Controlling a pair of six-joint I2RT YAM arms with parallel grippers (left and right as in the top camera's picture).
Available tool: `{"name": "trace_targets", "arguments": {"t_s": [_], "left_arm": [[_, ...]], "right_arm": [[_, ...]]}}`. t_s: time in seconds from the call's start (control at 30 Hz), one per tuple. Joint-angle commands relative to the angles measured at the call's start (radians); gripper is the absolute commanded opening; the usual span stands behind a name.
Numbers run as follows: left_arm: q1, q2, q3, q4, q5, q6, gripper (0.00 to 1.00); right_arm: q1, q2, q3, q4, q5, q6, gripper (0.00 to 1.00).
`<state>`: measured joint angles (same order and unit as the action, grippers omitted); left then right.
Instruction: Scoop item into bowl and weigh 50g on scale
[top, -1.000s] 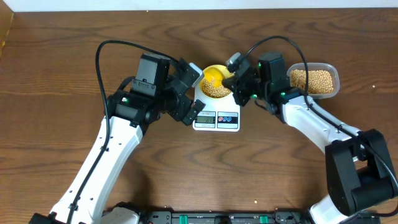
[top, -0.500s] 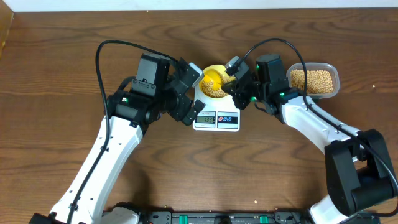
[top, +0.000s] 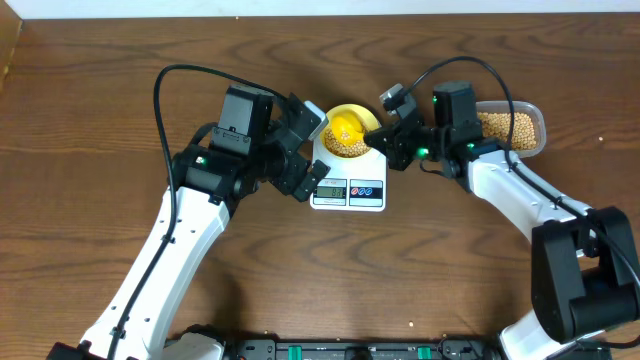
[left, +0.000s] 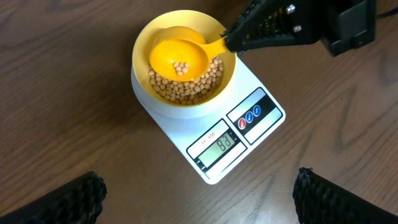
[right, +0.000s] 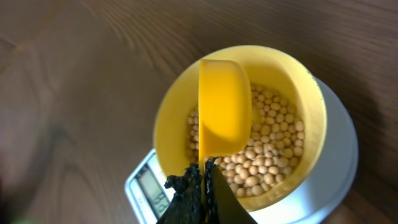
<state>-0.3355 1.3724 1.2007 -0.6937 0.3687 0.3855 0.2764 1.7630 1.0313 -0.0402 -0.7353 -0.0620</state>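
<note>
On the brown worktop (top: 100, 100) the white scale (left: 231, 138) carries the yellow bowl (left: 143, 43), half full of beans (left: 186, 92). The right gripper (right: 203, 182), clenched on the yellow scoop (left: 180, 56) by its handle, holds it over the bowl. The left gripper (top: 318, 148) hangs released just beside the scale.

Only one thing you can read here: the scale (left: 186, 129), lower centre of the left wrist view. Its LCD display (left: 225, 144) shows two digits, an 8, then what looks like a 3; the second isn't sharp. Just above the display, the small print (left: 210, 137) reads like "SF-400". The three round buttons (left: 249, 116) carry red and blue icons, too small to make out. In the right wrist view the digits are illegible.
</note>
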Motion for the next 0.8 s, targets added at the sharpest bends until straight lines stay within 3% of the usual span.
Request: {"name": "trace_targets", "arguments": {"t_s": [0.0, 0.17, 0.77], "left_arm": [[0.003, -0.014, -0.006, -0.002, 0.013, -0.009, 0.98], [0.003, -0.014, -0.006, -0.002, 0.013, -0.009, 0.98], [0.003, -0.014, -0.006, -0.002, 0.013, -0.009, 0.98]], "right_arm": [[-0.026, 0.01, 0.001, 0.008, -0.111, 0.037, 0.01], [-0.045, 0.01, 0.001, 0.053, -0.115, 0.092, 0.01], [-0.048, 0.01, 0.001, 0.113, -0.124, 0.084, 0.01]]}}
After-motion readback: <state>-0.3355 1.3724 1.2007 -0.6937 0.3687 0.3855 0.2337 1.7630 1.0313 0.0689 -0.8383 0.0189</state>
